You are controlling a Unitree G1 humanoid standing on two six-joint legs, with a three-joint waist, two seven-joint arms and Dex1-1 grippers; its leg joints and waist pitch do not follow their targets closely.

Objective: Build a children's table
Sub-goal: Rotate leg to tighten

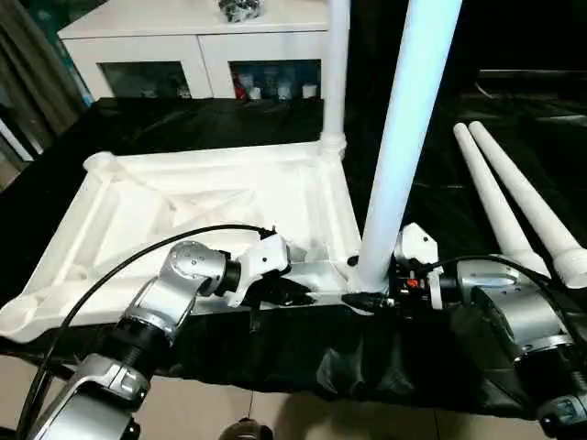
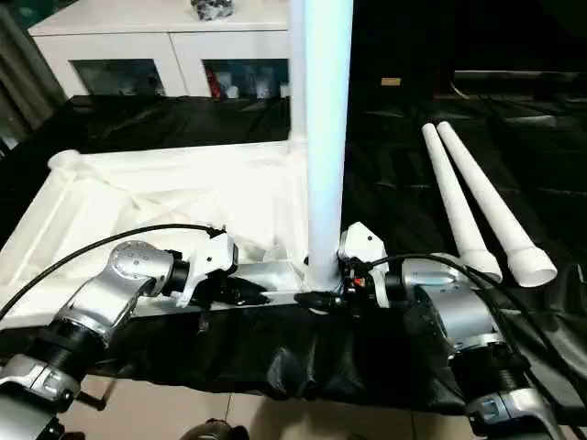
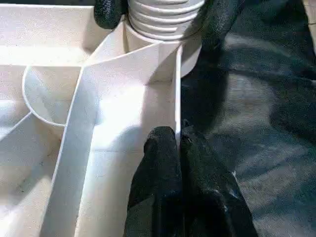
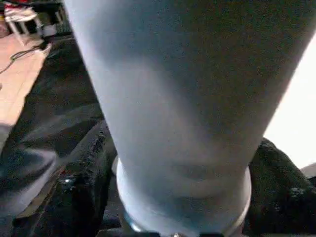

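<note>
On the black-draped bench (image 1: 440,197), upturned tabletop (image 1: 211,206), two legs upright in its corner sockets. Left fingers (image 3: 163,158) clenched on the tabletop's near rim; right fingers (image 4: 81,182) spread around the near leg (image 1: 404,137), grasp uncertain. Right of the tabletop, two spare legs (image 1: 514,197).

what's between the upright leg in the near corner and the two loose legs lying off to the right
Bare black cloth, seen in both eye views. The near upright leg stands in the tabletop's corner socket; the two loose legs lie side by side, apart from it. The right gripper sits at its base.
</note>
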